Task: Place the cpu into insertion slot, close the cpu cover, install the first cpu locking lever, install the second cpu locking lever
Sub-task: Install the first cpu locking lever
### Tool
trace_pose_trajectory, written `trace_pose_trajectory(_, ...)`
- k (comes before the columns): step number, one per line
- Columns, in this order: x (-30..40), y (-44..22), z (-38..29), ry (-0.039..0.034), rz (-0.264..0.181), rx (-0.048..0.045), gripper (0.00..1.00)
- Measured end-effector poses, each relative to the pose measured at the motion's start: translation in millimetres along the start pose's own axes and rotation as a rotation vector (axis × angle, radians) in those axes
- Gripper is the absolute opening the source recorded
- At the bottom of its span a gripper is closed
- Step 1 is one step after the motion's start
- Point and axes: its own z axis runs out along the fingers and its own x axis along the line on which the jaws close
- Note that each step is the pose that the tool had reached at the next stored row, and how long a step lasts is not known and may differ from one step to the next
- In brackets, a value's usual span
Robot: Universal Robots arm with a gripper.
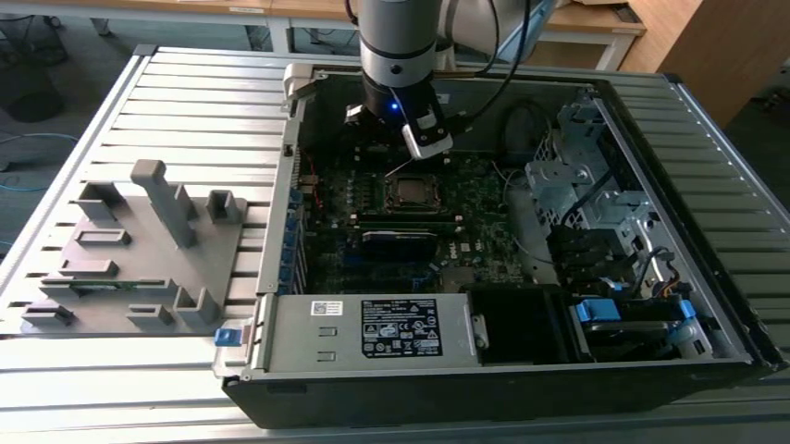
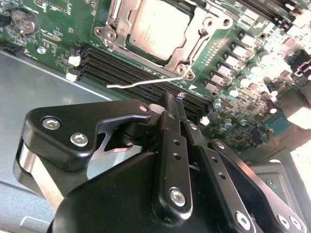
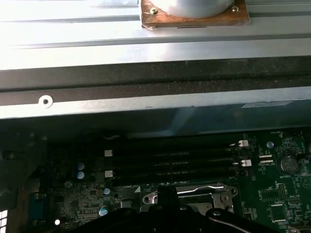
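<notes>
Ext. view: the arm reached down into the open computer case, which lay on the slatted counter. The gripper hung just beside the insertion slot, at the slot's edge farther from the power supply. A grey fixture sat well apart from the slot, outside the case toward the exterior view's left.

2nd wrist view: I saw the gripper with its fingers pressed together and nothing visibly between them. The cpu sat in the slot, pale metal face up, and the cpu cover lay down around it as a frame. A thin silvery locking lever stuck out from the slot's near corner, across the memory slots. Its end was near the fingertips. I couldn't tell if they touched. A coin battery sat well apart from the slot on the board.

1st wrist view: the slot showed just past the dark gripper. The memory slots ran just beside the slot, between it and the case wall.
</notes>
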Motion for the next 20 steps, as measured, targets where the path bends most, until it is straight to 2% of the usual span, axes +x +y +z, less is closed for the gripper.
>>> trace_pose_trajectory(10,0.0,0.0,0.3,-0.0007,0.0,-0.0002,0.1)
trace_pose_trajectory(20,-6.0,0.3,1.8,-0.0008,0.0,-0.0003,0.1)
